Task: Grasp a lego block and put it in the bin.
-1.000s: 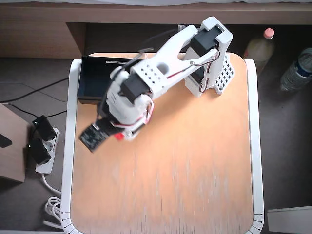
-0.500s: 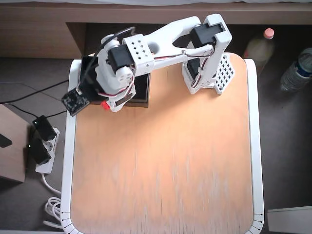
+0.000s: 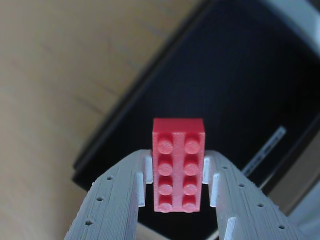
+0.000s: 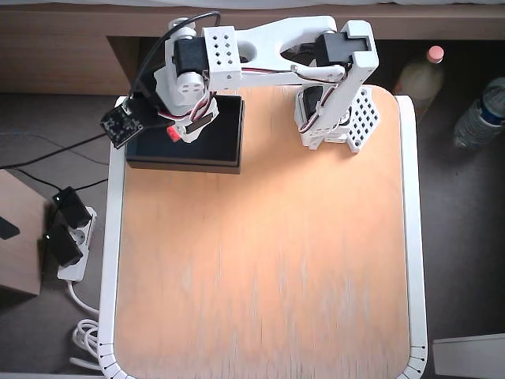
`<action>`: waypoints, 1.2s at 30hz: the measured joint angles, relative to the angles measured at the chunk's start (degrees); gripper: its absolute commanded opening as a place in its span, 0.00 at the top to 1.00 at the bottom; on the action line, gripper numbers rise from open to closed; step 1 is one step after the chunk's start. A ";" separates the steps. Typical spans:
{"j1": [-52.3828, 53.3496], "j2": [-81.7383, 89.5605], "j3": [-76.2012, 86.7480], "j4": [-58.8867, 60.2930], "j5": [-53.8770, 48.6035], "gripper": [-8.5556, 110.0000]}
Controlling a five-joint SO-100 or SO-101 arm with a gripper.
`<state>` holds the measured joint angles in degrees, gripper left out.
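Two white fingers (image 3: 117, 200) of your gripper (image 3: 176, 175) clamp the red lego block (image 3: 178, 165) by its long sides, holding it above the dark interior of the bin (image 4: 213, 146).

One camera hung high above the table (image 4: 268, 268) and looked straight down. It was far off, so it saw the whole table, the arm (image 4: 268, 47) at 12 o'clock, and some floor around it.

The other camera rode on the wrist, just behind the gripper (image 3: 177, 172). It looked forward past the two white fingers (image 3: 117, 200), which came in from 6 o'clock. It was very close up.

Both views shared the black bin (image 3: 240, 80) (image 4: 213, 150), the red lego block (image 3: 178, 170) (image 4: 171, 135) and a bit of table. In the overhead view the bin sat at 11 o'clock.
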<state>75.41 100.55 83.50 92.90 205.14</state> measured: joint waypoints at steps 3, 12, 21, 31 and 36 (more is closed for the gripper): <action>1.32 0.00 3.78 -2.99 1.49 0.93; 4.66 0.00 9.05 -8.88 4.22 0.93; 6.77 0.00 14.33 -16.17 6.06 0.92; 6.77 0.00 16.17 -19.34 -1.32 0.92; 6.94 0.00 18.54 -19.34 -4.13 0.87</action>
<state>82.35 100.55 102.04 73.56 201.01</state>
